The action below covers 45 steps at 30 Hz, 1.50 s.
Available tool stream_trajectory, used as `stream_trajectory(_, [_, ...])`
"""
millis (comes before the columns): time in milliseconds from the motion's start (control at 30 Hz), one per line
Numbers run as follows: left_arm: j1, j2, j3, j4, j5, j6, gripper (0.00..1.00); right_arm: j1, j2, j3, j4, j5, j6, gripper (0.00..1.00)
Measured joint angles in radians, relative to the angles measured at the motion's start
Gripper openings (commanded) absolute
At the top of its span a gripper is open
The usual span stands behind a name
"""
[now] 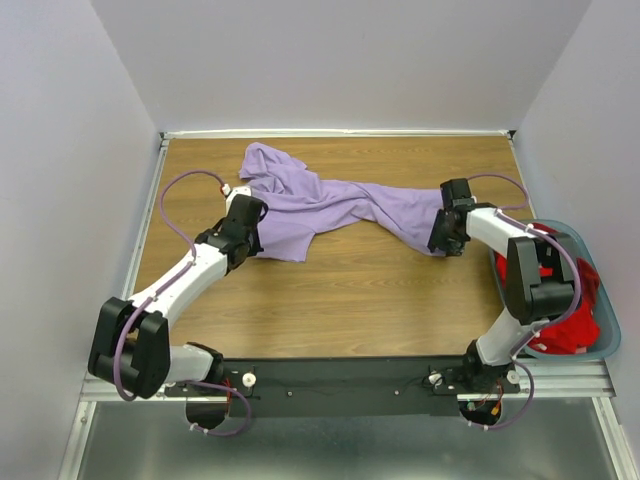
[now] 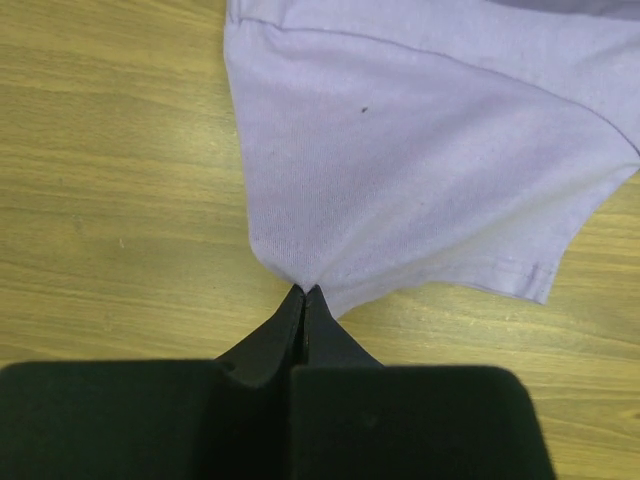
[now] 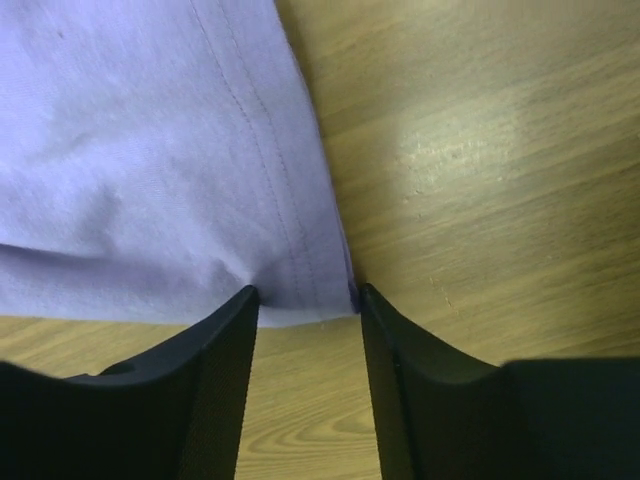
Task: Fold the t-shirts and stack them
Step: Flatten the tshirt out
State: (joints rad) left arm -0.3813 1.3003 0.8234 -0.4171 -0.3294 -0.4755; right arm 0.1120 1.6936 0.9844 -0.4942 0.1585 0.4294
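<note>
Wood-grain worktop lies bare over its whole near half, from the left edge across to the right arm, and again in a strip along the far edge and in the far right corner. Pale walls close in on the left, far and right edges.

Across the far half stretches the lavender t-shirt, bunched near the far edge left of centre, pulled into a narrow twisted band in the middle, then widening toward the right edge. Its left end spreads out flat beside the left arm.

The left jaws are pressed fully together, pinching a point of the shirt's hem, and the cloth fans away from that pinch in soft radiating creases. The right jaws stand partly apart. Their black fingers straddle a stitched hem corner that touches both tips without being clamped.

The cloth is a fine, matte knit with a double row of stitching along the hem. Off the right edge sits a teal-grey plastic basket with rounded corners, and the red t-shirt lies crumpled inside it, partly hidden behind the right arm.
</note>
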Motion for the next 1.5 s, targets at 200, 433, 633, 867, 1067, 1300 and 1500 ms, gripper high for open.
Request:
stream_trajectory(200, [0.011, -0.006, 0.003, -0.001, 0.003, 0.003, 0.00, 0.001, 0.026, 0.026, 0.016, -0.003, 0.010, 0.10])
stream_trajectory(433, [0.066, 0.000, 0.032, -0.008, 0.027, 0.022, 0.00, 0.005, 0.027, 0.042, 0.010, -0.001, 0.011, 0.00])
stream_trajectory(633, [0.187, 0.151, 0.370, -0.058, 0.055, 0.068, 0.00, 0.004, 0.072, 0.323, -0.150, 0.034, -0.019, 0.01])
stream_trajectory(867, [0.252, 0.335, 1.012, -0.156, 0.051, 0.097, 0.00, 0.005, 0.087, 0.974, -0.230, 0.106, -0.062, 0.01])
stream_trajectory(1067, [0.259, 0.267, 1.289, -0.164, 0.008, 0.131, 0.00, 0.005, -0.009, 1.139, -0.265, 0.129, -0.105, 0.01])
stream_trajectory(1300, [0.259, -0.149, 1.038, -0.048, 0.000, 0.204, 0.00, 0.006, -0.319, 1.050, -0.262, 0.139, -0.182, 0.00])
stream_trajectory(1500, [0.259, -0.415, 1.034, 0.070, 0.032, 0.297, 0.00, 0.008, -0.598, 0.940, -0.225, 0.136, -0.216, 0.01])
